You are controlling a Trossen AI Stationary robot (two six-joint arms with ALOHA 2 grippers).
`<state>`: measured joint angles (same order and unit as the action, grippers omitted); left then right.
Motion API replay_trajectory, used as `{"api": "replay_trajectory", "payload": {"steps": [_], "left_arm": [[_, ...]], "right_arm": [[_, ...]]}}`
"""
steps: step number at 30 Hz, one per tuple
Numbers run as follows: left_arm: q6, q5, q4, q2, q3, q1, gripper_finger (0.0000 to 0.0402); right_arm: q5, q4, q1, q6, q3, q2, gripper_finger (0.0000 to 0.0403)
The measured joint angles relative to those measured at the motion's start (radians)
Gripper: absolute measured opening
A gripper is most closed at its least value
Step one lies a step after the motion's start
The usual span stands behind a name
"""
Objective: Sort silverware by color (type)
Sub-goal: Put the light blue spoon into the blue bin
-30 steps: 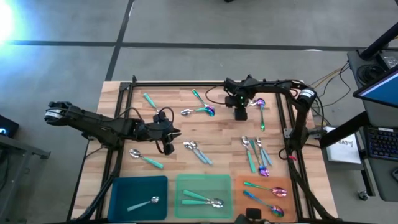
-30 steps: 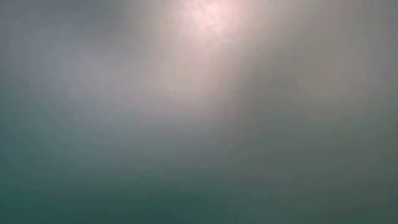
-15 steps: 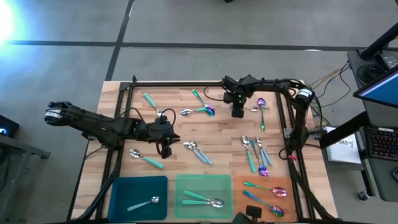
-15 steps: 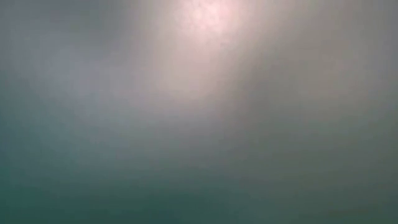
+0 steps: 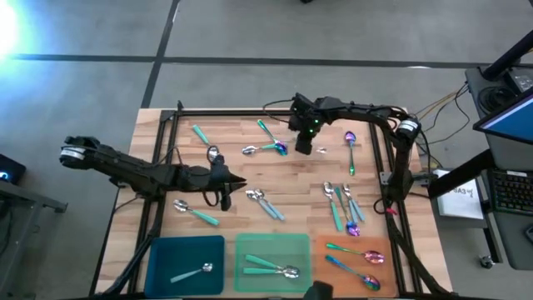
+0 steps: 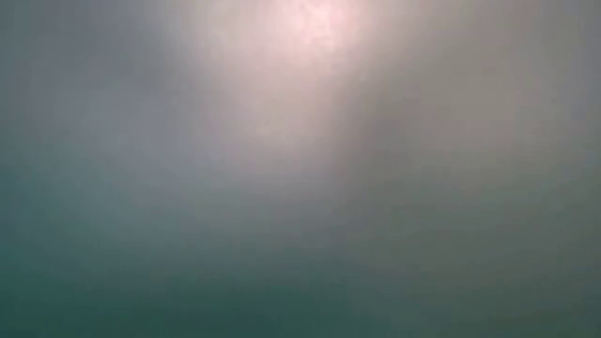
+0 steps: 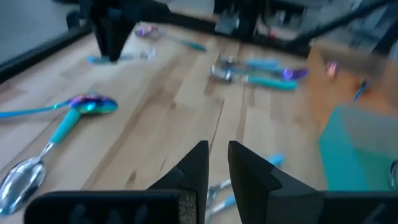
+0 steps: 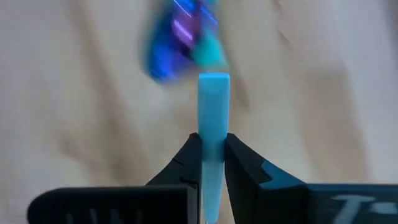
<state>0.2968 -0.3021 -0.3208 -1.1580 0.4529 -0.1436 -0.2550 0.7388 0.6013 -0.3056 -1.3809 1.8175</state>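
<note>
My right gripper (image 5: 304,147) hangs over the table's far middle, shut on a pale blue-handled spoon (image 8: 213,99) whose silver bowl shows just right of the gripper. Under it lie a teal-handled spoon (image 5: 268,147) and an iridescent bowl (image 5: 281,150). My left gripper (image 5: 225,197) hovers well above the table's left middle, its fingers (image 7: 198,167) only a narrow gap apart with nothing between; a pale blue pair (image 5: 265,203) lies just beyond it. More silverware lies flat on the wood: a cluster (image 5: 343,205), an iridescent spoon (image 5: 351,150), teal ones (image 5: 200,133) (image 5: 196,213). The low view shows only haze. My right gripper pinches the spoon's pale blue handle (image 8: 213,127) between its two fingers, coming steeply from above. The handle runs along the fingers and its squared free end (image 8: 213,81) sticks out past the fingertips. The spoon is lifted clear of the table.
Along the near edge stand a blue tray (image 5: 162,250) with one spoon, a green tray (image 5: 250,245) with two teal-handled spoons and an orange tray (image 5: 390,247) with iridescent ones. A black frame (image 5: 250,111) borders the wooden table. Bare wood lies between the two grippers.
My right gripper has shut on the pale blue-handled spoon at the far right, lifted it off the wood and carried it toward the table's left, turning as it went. My left gripper has sunk a little and tipped.
</note>
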Motion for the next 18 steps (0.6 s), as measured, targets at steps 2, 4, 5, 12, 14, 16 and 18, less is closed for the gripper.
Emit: {"api": "replay_trajectory", "payload": {"steps": [2,4,5,12,14,16,18], "left_arm": [[0.000,-0.005,-0.106,0.000,-0.050,0.000,0.0045],[-0.001,-0.020,-0.193,0.000,-0.087,0.000,0.0045],[-0.001,-0.032,-0.221,0.000,-0.098,0.000,0.0045],[-0.012,-0.101,-0.263,0.000,-0.135,0.000,0.0045],[-0.028,-0.101,-0.267,0.000,-0.136,0.000,0.0045],[-0.038,-0.101,-0.277,0.000,-0.136,0.000,0.0045],[-0.052,-0.106,-0.288,0.000,-0.136,0.000,0.0046]], "right_arm": [[-0.065,-0.053,-0.029,0.017,-0.004,-0.013,0.0030],[-0.111,-0.126,-0.064,0.037,-0.003,-0.034,0.0030],[-0.128,-0.170,-0.084,0.052,-0.001,-0.046,0.0030],[-0.173,-0.475,-0.253,0.102,0.006,-0.107,0.0030],[-0.173,-0.561,-0.303,0.117,0.006,-0.107,0.0030],[-0.173,-0.623,-0.347,0.122,0.006,-0.107,0.0030],[-0.173,-0.667,-0.385,0.111,0.006,-0.107,0.0030]]}}
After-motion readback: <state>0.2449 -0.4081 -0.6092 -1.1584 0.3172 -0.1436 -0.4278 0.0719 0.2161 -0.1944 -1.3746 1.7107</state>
